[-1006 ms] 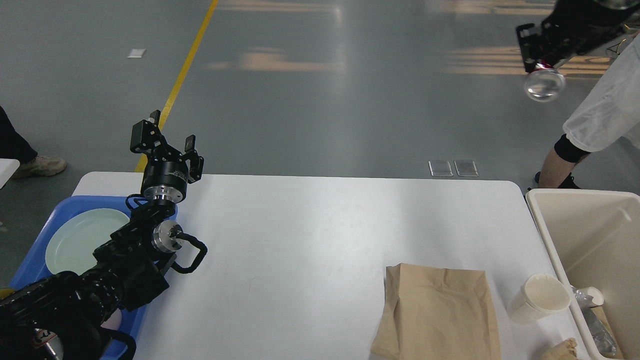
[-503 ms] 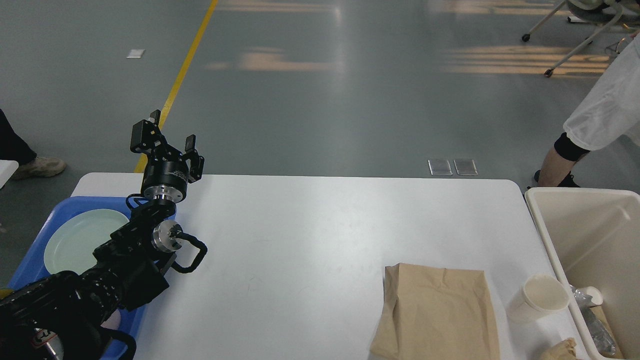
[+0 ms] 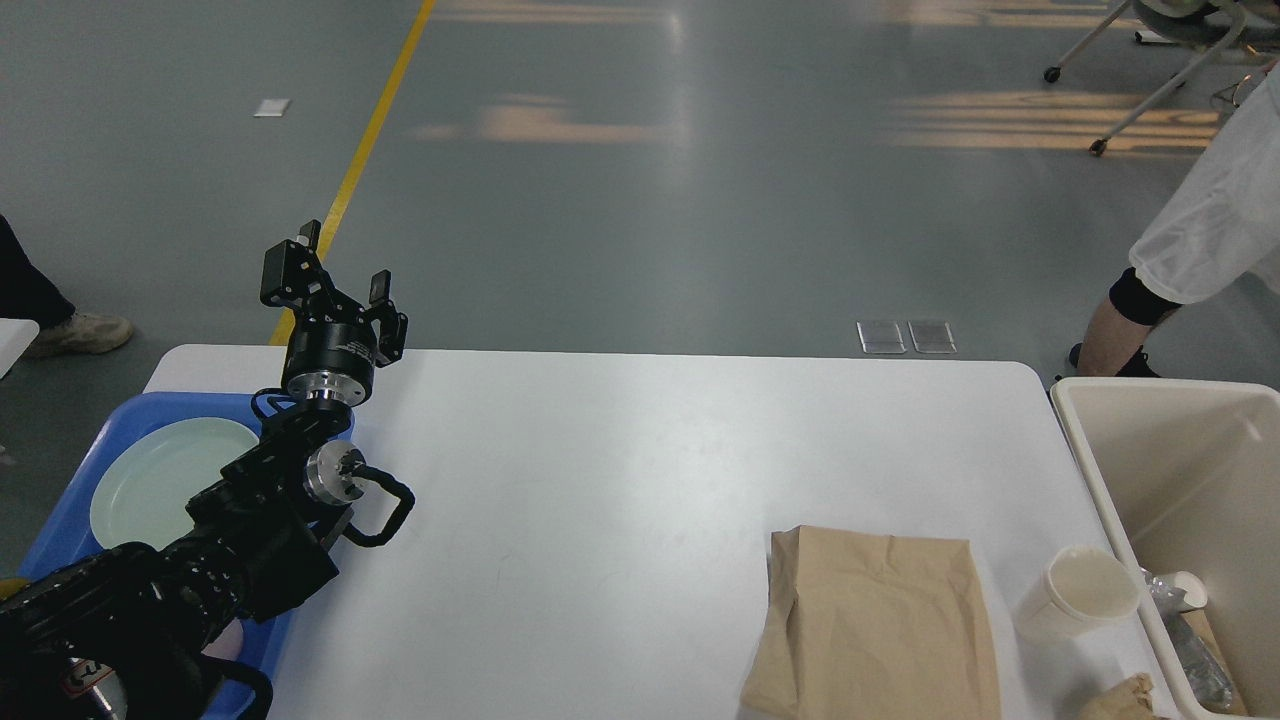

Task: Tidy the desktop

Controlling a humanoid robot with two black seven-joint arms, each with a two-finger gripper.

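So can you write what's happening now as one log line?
left gripper: open, raised, empty | right gripper: not in view | desktop: paper bag, cup left | tray: plate | bin: some trash

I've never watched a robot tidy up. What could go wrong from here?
The white paper cup stands near the white rectangular desktop's right edge; a clumsy nudge might tip it off. The flat brown paper bag could be hard to pinch. The open left hand is far from both; the right hand is out of view.

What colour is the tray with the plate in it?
Blue. The tray shows best in the head view, its only view.
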